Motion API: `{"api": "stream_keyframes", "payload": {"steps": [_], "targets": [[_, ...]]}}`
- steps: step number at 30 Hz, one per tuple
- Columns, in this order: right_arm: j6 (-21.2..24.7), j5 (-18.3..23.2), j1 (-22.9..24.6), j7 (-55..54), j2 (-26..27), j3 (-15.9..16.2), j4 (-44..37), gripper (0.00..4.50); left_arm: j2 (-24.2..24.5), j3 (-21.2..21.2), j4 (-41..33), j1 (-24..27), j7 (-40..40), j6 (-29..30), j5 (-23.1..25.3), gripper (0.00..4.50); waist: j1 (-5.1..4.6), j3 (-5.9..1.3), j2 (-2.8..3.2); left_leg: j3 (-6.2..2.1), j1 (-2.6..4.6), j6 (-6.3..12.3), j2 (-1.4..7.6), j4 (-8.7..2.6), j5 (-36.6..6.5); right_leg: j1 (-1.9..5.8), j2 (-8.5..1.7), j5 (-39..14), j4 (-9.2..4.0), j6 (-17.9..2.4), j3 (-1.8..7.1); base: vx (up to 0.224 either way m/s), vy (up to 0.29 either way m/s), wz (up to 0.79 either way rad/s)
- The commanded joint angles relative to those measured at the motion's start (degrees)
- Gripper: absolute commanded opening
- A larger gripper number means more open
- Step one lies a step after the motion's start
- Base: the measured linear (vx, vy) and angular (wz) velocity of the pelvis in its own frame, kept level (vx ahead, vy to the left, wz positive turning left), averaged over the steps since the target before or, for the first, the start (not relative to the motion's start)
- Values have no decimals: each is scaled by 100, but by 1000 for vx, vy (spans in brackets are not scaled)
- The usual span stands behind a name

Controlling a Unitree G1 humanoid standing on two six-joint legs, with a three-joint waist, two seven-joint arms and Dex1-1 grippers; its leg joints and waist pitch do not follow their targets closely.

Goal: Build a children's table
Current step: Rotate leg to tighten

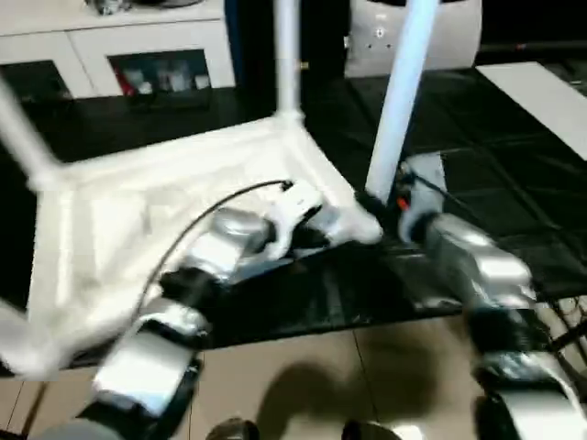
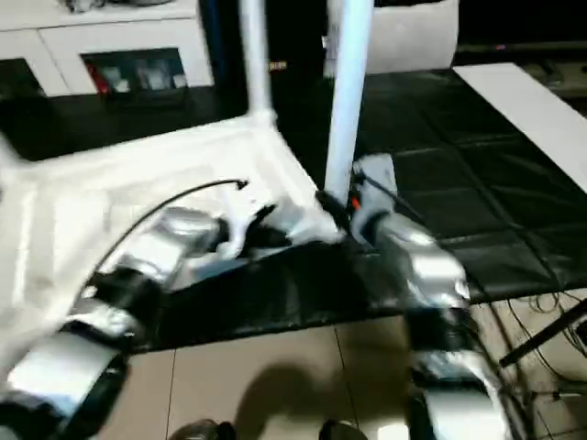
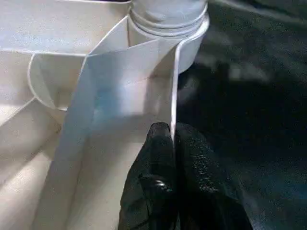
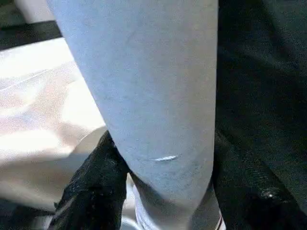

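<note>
In the left eye view the white table top [image 1: 165,211] lies upside down on a black mat [image 1: 477,202], filling the left and centre of the frame. Three legs stand in its corner sockets: one [image 1: 287,55] at the far corner at top centre, one [image 1: 23,137] at the left edge, and one [image 1: 23,344] low at the lower left. A fourth leg [image 1: 401,101] rises just right of centre, and the right gripper [image 1: 385,206] grasps it near its foot. The left gripper [image 1: 353,225] sits at the top's near right corner. A white cabinet [image 1: 138,55] stands along the upper left. In the left wrist view the left gripper [image 3: 173,143] is clenched on the thin edge wall [image 3: 174,96] of the top, below a socket with a leg in it [image 3: 168,14]. In the right wrist view two black fingers [image 4: 93,187] flank the fourth leg [image 4: 148,96], one on each side, pressed against it.
</note>
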Motion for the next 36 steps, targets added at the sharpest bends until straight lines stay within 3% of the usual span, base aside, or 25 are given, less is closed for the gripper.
{"api": "stream_keyframes", "payload": {"steps": [1, 4, 8, 9, 11, 13, 21, 27, 28, 36], "targets": [[-44, 4, 117, -188, 295, 158, 425, 279, -163, 129, -197, -166, 340, 39, -64, 0, 64, -504, -117, -98, 111, 397, 220, -373, -1109, 390, -375, -1937, -494, -976, 252, 0, 0, 0], [-128, -25, 127, -123, 360, 128, 370, 288, -185, 106, -317, -104, 322, 89, -41, 0, 78, -517, -122, -95, 86, 492, 223, -369, -1003, 421, -373, -1632, -456, -1075, 253, 0, 0, 0], [-179, -77, 258, 114, 242, 122, 140, 331, -74, 52, -455, 0, 188, -23, -24, 0, 96, -510, -118, -96, 93, 533, 235, -375, -1038, 429, -373, -1622, -449, -1096, 257, 0, 0, 0], [-218, -81, 300, 190, 182, 140, 82, 345, -34, 27, -456, 19, 143, -97, -22, 0, 115, -528, -83, -106, 101, 522, 240, -371, -1032, 433, -376, -1615, -439, -1084, 254, 0, 0, 0], [-248, -75, 344, 260, 115, 153, 28, 369, 7, 0, -448, 39, 97, -185, -18, 0, 118, -529, -105, -100, 85, 521, 242, -375, -1009, 442, -371, -1532, -431, -1085, 263, 0, 0, 0], [-510, 120, 519, 762, -219, 139, -110, 376, 197, -70, -393, 149, -194, -458, -37, 0, 131, -544, -67, -102, 95, 526, 238, -363, -996, 445, -375, -1439, -420, -1143, 261, 0, 0, 0], [-772, 343, 819, 2342, -991, 312, -408, 447, 656, -342, -405, 348, -1081, -969, 29, 0, 211, -539, -76, -100, 93, 566, 270, -361, -1169, 453, -379, -1670, -449, -1061, 255, 0, 0, 0], [-1184, 353, 960, 3980, -1867, 726, -453, 447, 1179, -727, -377, 465, -2319, -1739, 59, 0, 323, -546, -61, -99, 110, 496, 297, -355, -1287, 423, -385, -1867, -443, -1052, 260, 0, 0, 0], [-1228, 370, 960, 4099, -1915, 749, -435, 421, 1217, -755, -363, 466, -2395, -1812, 73, 0, 336, -545, -54, -99, 129, 479, 311, -356, -1331, 404, -390, -1877, -440, -1088, 265, 0, 0, 0], [-1118, 690, 1002, 5535, -2291, 1086, -496, 368, 1585, -1001, -450, 580, -3415, -2336, -8, 0, 471, -554, -54, -114, 137, 460, 343, -359, -1417, 404, -410, -1840, -406, -1192, 277, 0, 0, 0]]}}
